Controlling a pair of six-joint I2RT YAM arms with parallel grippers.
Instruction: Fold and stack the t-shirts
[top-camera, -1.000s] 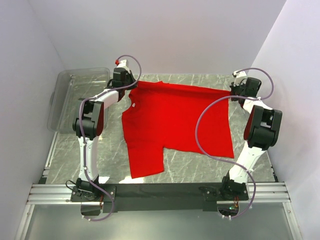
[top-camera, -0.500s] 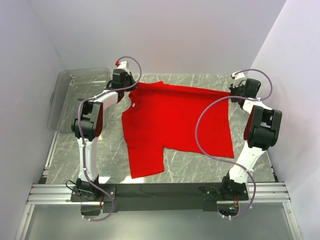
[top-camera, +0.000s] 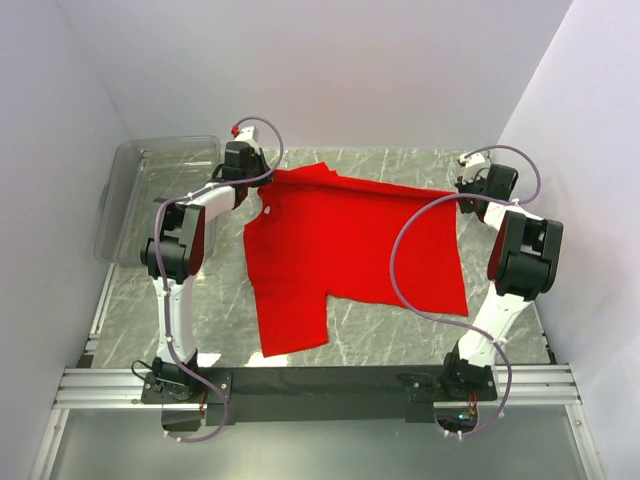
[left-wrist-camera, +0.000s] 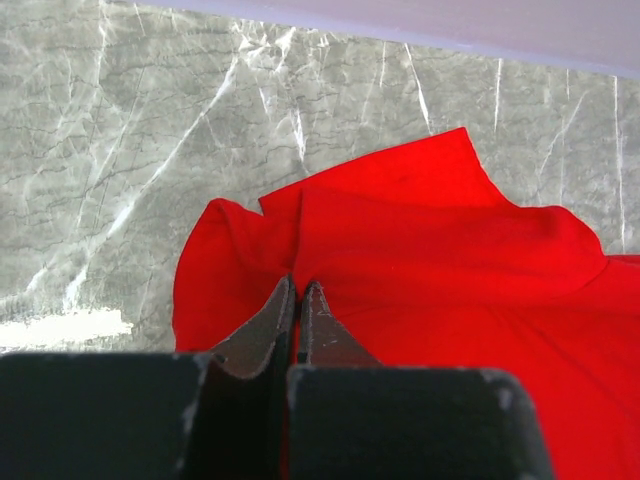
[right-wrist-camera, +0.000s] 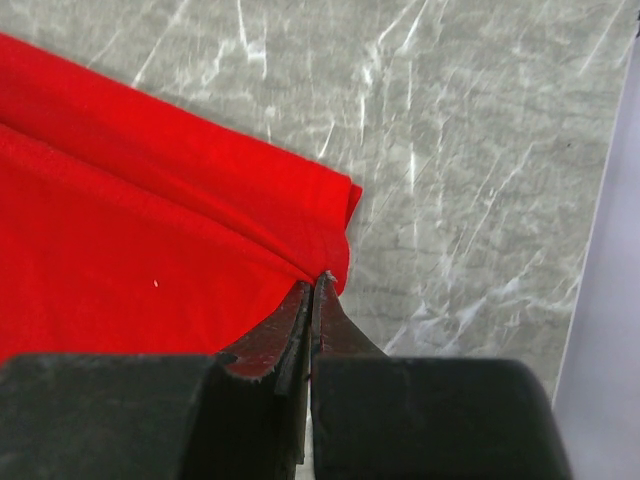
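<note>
A bright red t-shirt (top-camera: 350, 245) lies spread across the marble table, one sleeve reaching toward the near edge and a small white neck label (top-camera: 267, 210) at its left side. At the shirt's far left corner my left gripper (top-camera: 262, 176) is shut on the cloth; the left wrist view shows red fabric (left-wrist-camera: 420, 250) bunched and pinched between the fingertips of that gripper (left-wrist-camera: 299, 284). My right gripper (top-camera: 466, 190) is shut on the shirt's far right corner, where a folded hem (right-wrist-camera: 200, 190) meets its closed tips (right-wrist-camera: 316, 280).
A clear plastic bin (top-camera: 155, 190) stands at the table's far left, just left of the left arm. White walls close in the back and both sides. A metal rail (top-camera: 320, 385) with the arm bases runs along the near edge.
Both grippers have drawn the shirt's far edge slightly down and toward the near edge. The far left corner now rises in a peak. The rest of the shirt has stayed flat.
</note>
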